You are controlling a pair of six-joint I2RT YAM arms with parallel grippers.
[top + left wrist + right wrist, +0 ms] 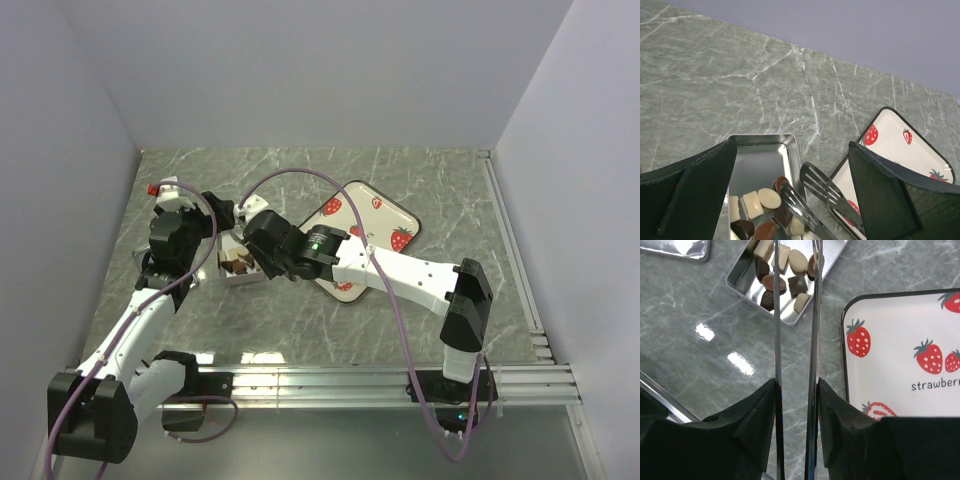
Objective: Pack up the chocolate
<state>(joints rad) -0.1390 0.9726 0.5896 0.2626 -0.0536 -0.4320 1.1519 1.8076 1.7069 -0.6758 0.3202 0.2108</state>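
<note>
Grey-green marble tabletop (pixel 400 170) between pale walls, left gripper (pixel 790 192) spread wide and empty above metal tin (pixel 760 160), chocolate (pixel 772 282) inside tin, dark and cream pieces, right gripper (pixel 796 390) clamped on metal tongs (pixel 815 315), tips over tin, strawberry-printed tray (pixel 890 340) at right.

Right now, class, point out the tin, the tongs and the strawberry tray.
tin (pixel 760 159): left wrist view, on its bare shiny floor.
tongs (pixel 832 197): left wrist view, on the upper slotted blade.
tray (pixel 895 310): right wrist view, on plain white surface between strawberries.
</note>
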